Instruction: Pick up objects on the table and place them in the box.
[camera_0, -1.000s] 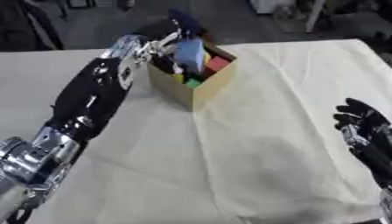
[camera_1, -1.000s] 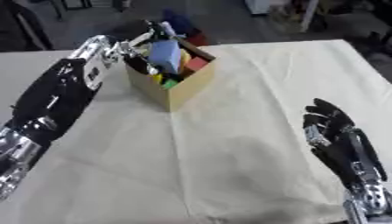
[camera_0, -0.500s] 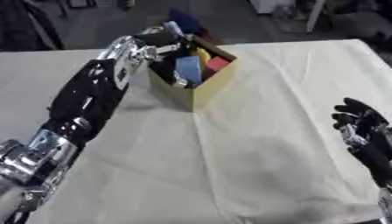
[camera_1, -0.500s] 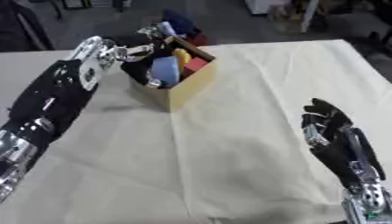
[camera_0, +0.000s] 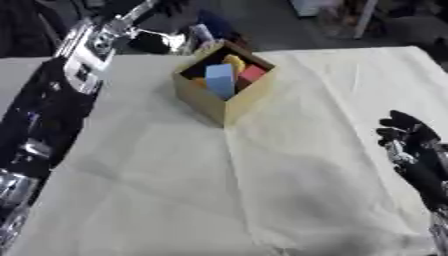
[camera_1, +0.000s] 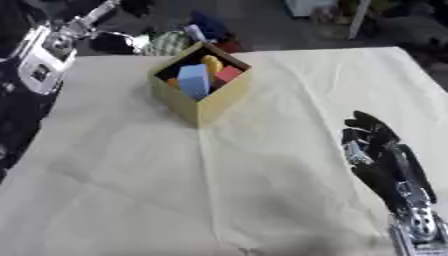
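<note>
Cardboard box sits on cream cloth-covered table, toward far side, turned w/ a corner facing the robot. Inside: light blue block standing tall at front, yellow piece behind it, red piece to its right. Left arm runs up the left edge; left hand is up near far-left of box, apart from it, fingers too blurred to read. Right hand rests at lower right over the cloth, fingers straight, pointing forward and to the left, holding nothing.
</note>
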